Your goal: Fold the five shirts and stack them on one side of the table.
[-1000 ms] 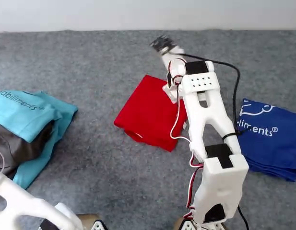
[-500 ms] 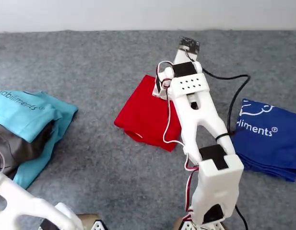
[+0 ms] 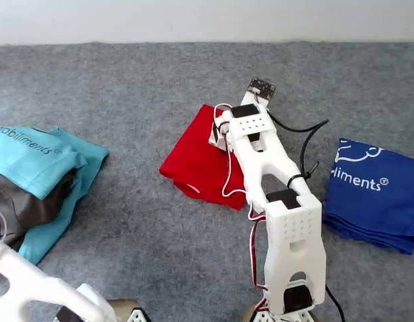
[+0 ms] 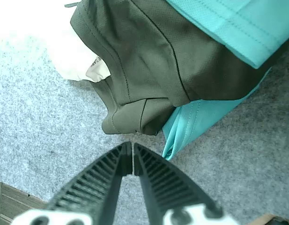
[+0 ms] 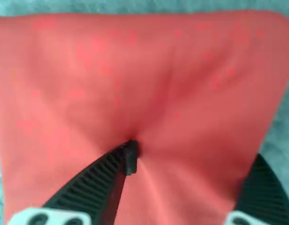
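Observation:
A folded red shirt (image 3: 200,164) lies mid-table. My right gripper (image 5: 196,173) is open right over the red shirt (image 5: 135,75); one fingertip (image 5: 130,157) presses a dimple into the cloth and the other finger stands wide apart. A folded blue shirt (image 3: 374,191) lies at the right. At the left a teal shirt (image 3: 39,157) lies over a dark shirt (image 3: 25,204). My left gripper (image 4: 133,159) hangs shut and empty just off the dark shirt (image 4: 172,70), with teal cloth (image 4: 191,122) beside it and a white shirt (image 4: 41,28) under the pile.
The right arm (image 3: 274,181) stretches from the near edge over the red shirt, its cable (image 3: 307,134) looping toward the blue one. The left arm's base (image 3: 32,285) is at the near left corner. Grey carpet (image 3: 139,235) covers the table.
The right arm has drawn back from past the red shirt's far edge and dropped onto the shirt. The left arm and the shirts have not moved.

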Controlling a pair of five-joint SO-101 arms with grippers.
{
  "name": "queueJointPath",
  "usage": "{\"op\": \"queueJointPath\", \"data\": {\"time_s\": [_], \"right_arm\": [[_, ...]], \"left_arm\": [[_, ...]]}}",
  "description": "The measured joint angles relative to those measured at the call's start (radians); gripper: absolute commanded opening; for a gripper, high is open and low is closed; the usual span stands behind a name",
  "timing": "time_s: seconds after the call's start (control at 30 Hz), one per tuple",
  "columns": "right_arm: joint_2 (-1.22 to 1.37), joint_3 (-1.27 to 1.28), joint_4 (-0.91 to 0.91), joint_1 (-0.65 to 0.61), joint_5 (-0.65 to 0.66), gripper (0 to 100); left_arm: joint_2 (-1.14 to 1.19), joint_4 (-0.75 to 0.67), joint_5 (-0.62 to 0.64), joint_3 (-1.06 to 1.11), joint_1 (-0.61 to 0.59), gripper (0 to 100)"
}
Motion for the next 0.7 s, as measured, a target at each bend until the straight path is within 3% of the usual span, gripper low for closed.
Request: {"op": "queueJointPath", "data": {"time_s": [0.1, 0.17, 0.27, 0.57, 0.7], "right_arm": [[0.006, -0.003, -0.002, 0.005, 0.06, 0.0], [0.008, -0.003, 0.0, 0.008, 0.103, 5.1], [0.002, -0.003, 0.011, 0.017, 0.152, 0.5], [-0.17, -0.005, 0.141, 0.078, 0.187, 0.9], [-0.292, -0.005, 0.235, 0.17, 0.331, 0.9]], "left_arm": [[0.0, 0.0, 0.0, 0.0, 0.0, 2], [0.0, 0.0, 0.0, 0.0, 0.0, 2], [0.0, 0.0, 0.0, 0.0, 0.0, 2], [0.0, 0.0, 0.0, 0.0, 0.0, 2], [0.0, 0.0, 0.0, 0.0, 0.0, 2]]}}
